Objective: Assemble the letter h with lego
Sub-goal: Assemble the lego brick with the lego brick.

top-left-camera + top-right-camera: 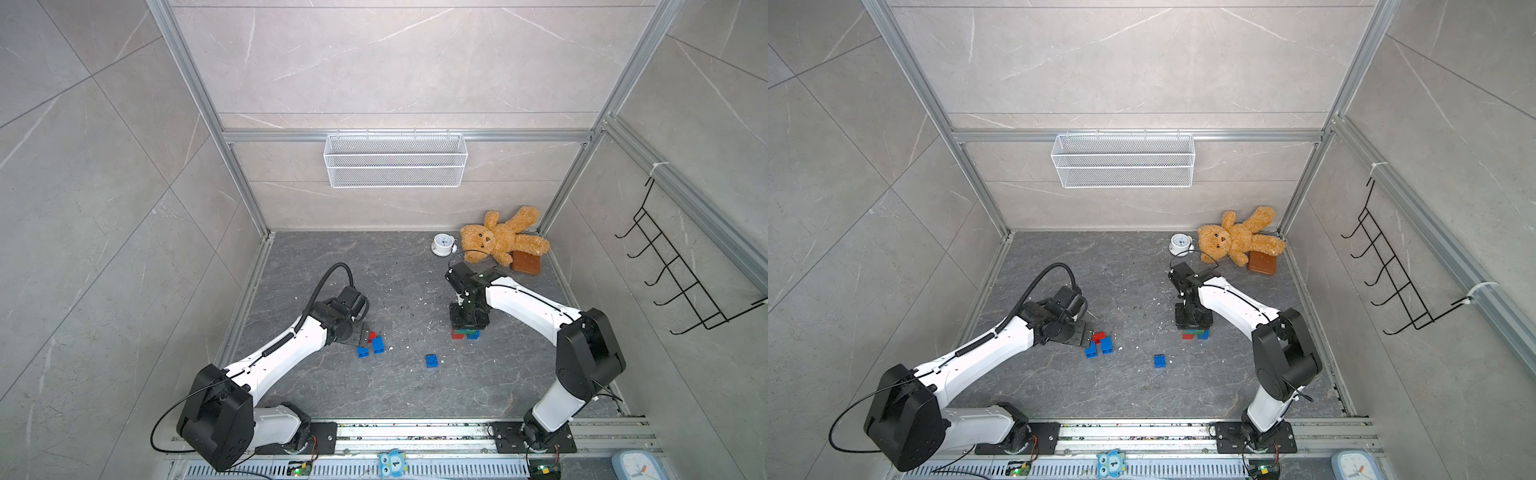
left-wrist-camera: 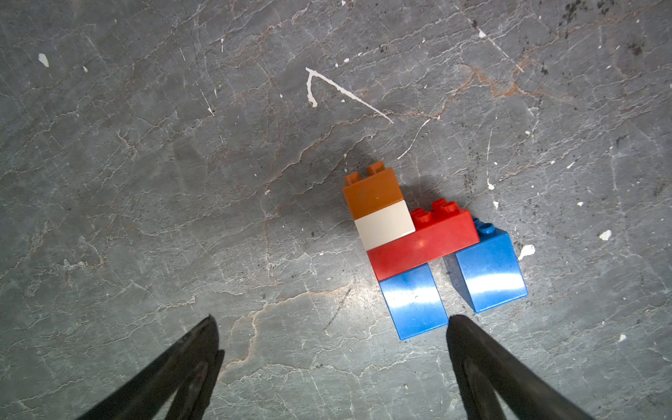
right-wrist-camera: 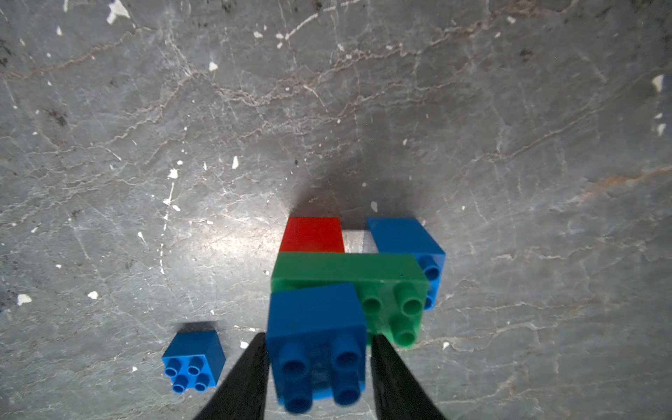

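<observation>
**Top views.** Your right gripper (image 1: 468, 326) stands over the right build (image 1: 465, 333), at 2 o'clock from the loose brick (image 1: 431, 360). Your left gripper (image 1: 363, 333) sits low beside the left build (image 1: 372, 344), at 10 o'clock from that brick. The basket (image 1: 395, 176), on the back wall at 12 o'clock, holds nothing that shows.

**Left wrist.** Jaws are wide, with nothing between them. The left build lies flat: brown brick (image 2: 372, 191) and white brick (image 2: 383, 225) on one end of a red bar (image 2: 423, 247), two blue legs (image 2: 414, 305) beneath.

**Right wrist.** Jaws are narrow, flanking a blue brick (image 3: 316, 327) set on the green bar (image 3: 349, 267) above the red leg (image 3: 312, 234). Whether they pinch it or stand just clear cannot be told. You are likely seating the stem. Press it flush, open evenly and lift straight up. The build appears to rest on two loose legs, so a dragged finger could tip it.
</observation>
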